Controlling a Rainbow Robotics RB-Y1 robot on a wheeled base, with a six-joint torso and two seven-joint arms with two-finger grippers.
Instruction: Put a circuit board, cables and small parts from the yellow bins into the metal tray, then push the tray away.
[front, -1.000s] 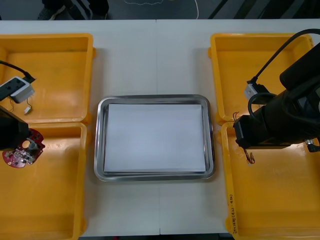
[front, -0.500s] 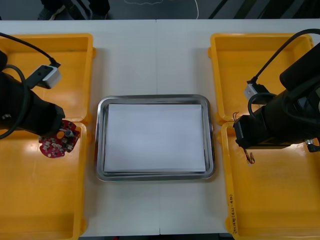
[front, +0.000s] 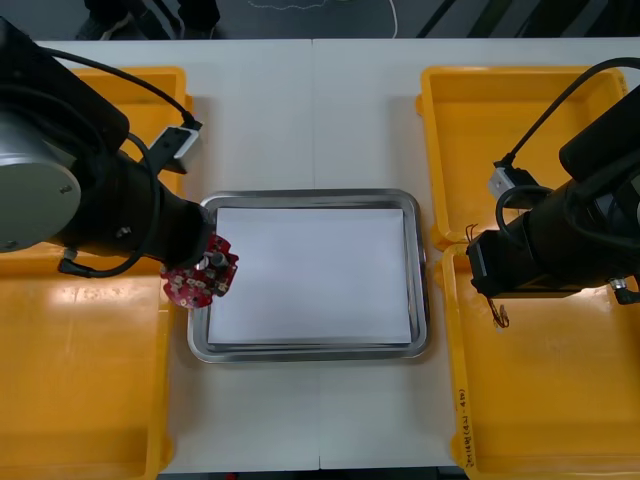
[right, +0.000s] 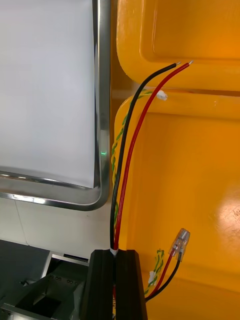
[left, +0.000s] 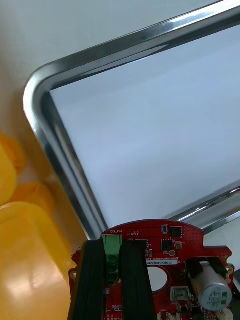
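Note:
My left gripper (front: 207, 266) is shut on a round red circuit board (front: 198, 278), which hangs over the left rim of the metal tray (front: 312, 197). In the left wrist view the fingers (left: 91, 280) pinch the green connector on the circuit board (left: 170, 250) just outside the rim of the tray (left: 47, 125). My right gripper (right: 116, 254) is shut on a black and red cable (right: 127, 145). It hovers over the inner edge of the near right yellow bin (right: 190, 175), beside the tray (right: 102, 100). An end of that cable (front: 499, 316) dangles below the right arm.
The tray is white inside and holds nothing. Two yellow bins (front: 130, 130) stand on the left and two yellow bins (front: 500, 130) on the right. A twisted yellow and green cable (right: 118, 137) and a connector-tipped cable (right: 172, 260) hang from my right gripper over the near right bin.
My left arm has carried the circuit board rightward, out of the near left bin and over the tray's left rim. The right arm has not moved.

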